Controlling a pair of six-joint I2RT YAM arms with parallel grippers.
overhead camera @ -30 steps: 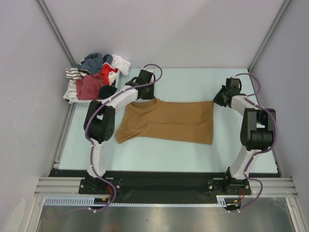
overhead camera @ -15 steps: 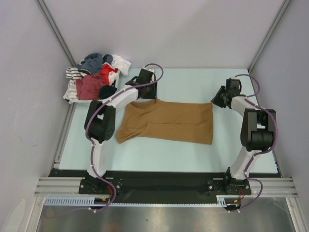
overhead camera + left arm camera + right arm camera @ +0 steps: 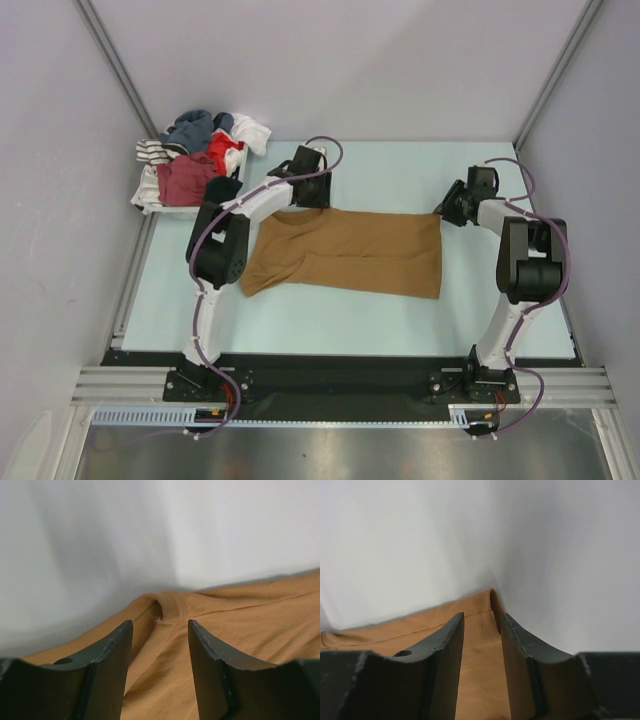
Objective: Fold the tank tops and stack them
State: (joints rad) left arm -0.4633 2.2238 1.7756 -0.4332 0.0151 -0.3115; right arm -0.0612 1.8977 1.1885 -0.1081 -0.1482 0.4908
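The tan tank top point(image 3: 350, 250) is spread flat mid-table. The left gripper point(image 3: 160, 627) and right gripper point(image 3: 481, 619) are set along its far edge, jaws half parted, nothing clamped, seemingly placed for the next fold.

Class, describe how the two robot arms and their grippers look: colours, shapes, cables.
Both the left arm and right arm have white tubular links joined by chunky black joint housings. A purple cable loops along each. The left gripper and right gripper each have two dark, matte, tapering fingers.
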